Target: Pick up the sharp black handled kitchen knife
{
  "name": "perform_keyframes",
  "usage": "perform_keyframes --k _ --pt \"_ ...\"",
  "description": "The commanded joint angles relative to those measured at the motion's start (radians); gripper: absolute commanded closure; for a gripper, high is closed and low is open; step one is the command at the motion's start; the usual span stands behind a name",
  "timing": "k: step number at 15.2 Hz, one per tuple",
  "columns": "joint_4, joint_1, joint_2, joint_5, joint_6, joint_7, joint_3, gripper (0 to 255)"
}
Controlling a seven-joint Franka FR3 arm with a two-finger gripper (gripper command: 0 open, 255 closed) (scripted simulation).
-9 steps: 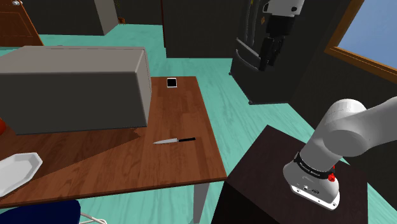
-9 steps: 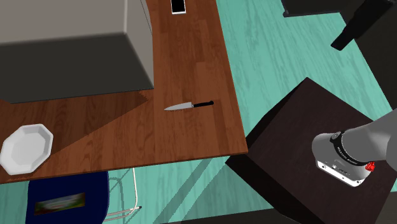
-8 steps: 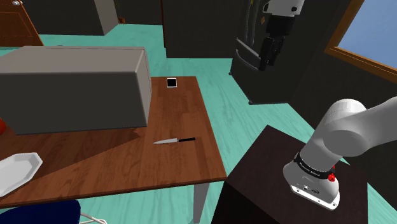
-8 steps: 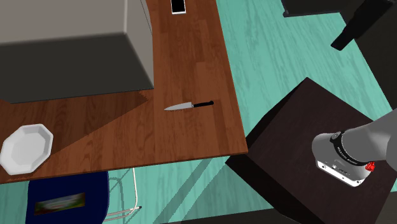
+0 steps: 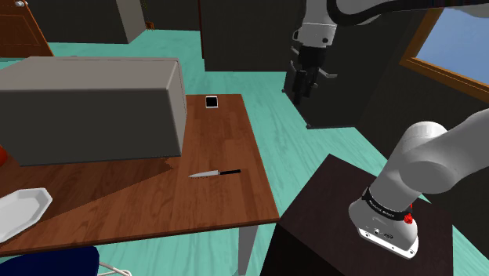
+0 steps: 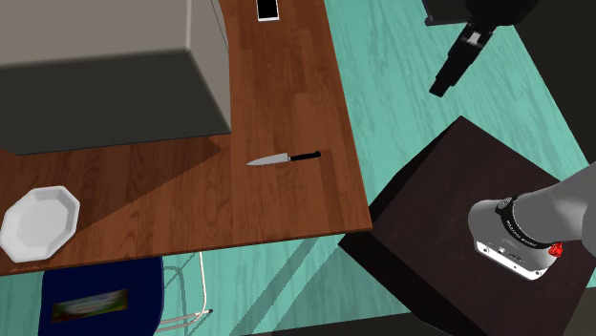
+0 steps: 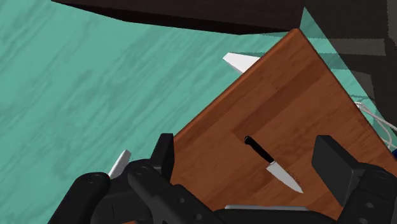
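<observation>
The claw (image 5: pixel 302 82) hangs released, fingers apart, above the floor (image 5: pixel 337 141) off the table (image 5: pixel 223 129). The knife (image 5: pixel 215 172) lies flat near the table's stand-side edge, handle toward that edge. Likely the approach step: next, move over the handle, align, descend.

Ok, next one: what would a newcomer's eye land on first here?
Likely the small black-handled knife lying alone on the brown wooden table, near its edge toward the stand. Next, the big grey box at the shoulder view's left on that table, and the white arm with its black jaws open above the teal floor beside the table.
</observation>
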Motion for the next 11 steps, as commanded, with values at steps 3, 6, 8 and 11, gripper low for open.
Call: perform_keyframes --k 3,6,8,11 --pt "-0.005 0.024 0.122 0.009 0.121 -0.044 0.012 0" --pt "0.004 0.041 0.22 0.016 0.205 -0.074 0.024 0" --pt "0.017 0.052 0.288 0.02 0.257 -0.093 0.032 0" --pt "0.045 0.068 0.394 0.024 0.329 -0.12 0.046 0"
